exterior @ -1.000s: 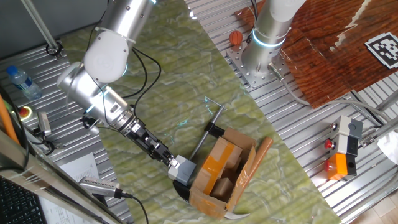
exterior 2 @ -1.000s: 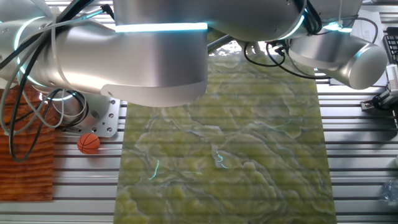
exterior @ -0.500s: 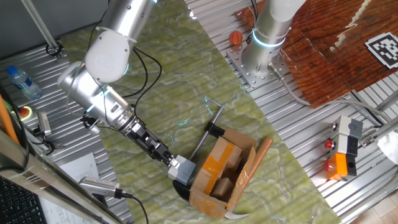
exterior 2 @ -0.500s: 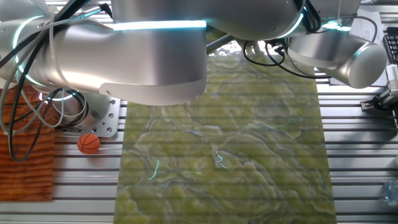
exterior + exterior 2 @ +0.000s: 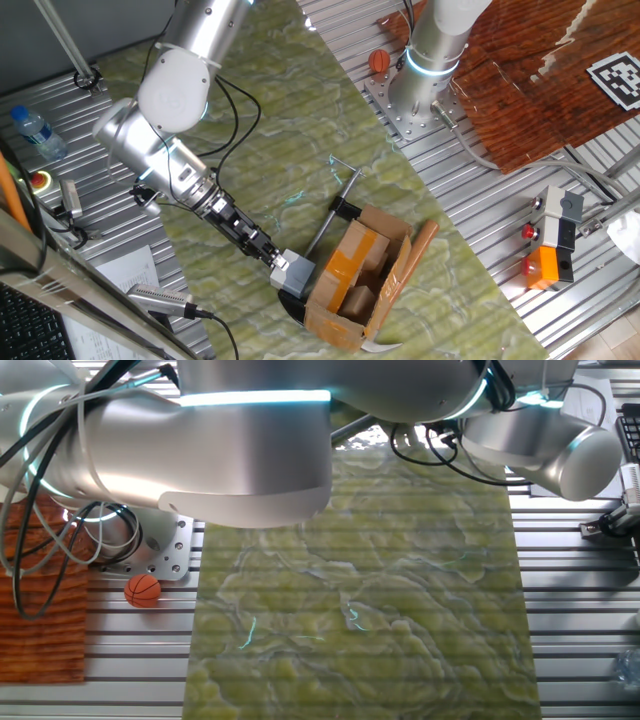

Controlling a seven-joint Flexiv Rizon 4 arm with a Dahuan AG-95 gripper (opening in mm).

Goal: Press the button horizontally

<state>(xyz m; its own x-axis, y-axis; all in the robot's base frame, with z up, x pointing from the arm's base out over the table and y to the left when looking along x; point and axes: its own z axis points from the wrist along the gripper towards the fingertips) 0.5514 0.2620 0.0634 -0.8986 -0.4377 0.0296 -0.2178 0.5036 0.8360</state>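
The button (image 5: 292, 273) is a small light grey cube with a white face on a grey base. It stands against the left side of the open cardboard box (image 5: 360, 275) on the green mat. My gripper (image 5: 268, 258) comes in from the upper left, low over the mat. Its silver tip touches the button's left face. No gap between the fingertips shows. In the other fixed view the arm's silver body (image 5: 250, 450) fills the top, and the button and gripper are hidden.
A black clamp with a metal bar (image 5: 340, 205) stands behind the box. A second arm's base (image 5: 420, 95) and a small orange ball (image 5: 379, 61) are at the back. Orange-and-black units (image 5: 552, 240) sit at the right. A bottle (image 5: 35, 130) and a red round button (image 5: 41, 181) are at the left.
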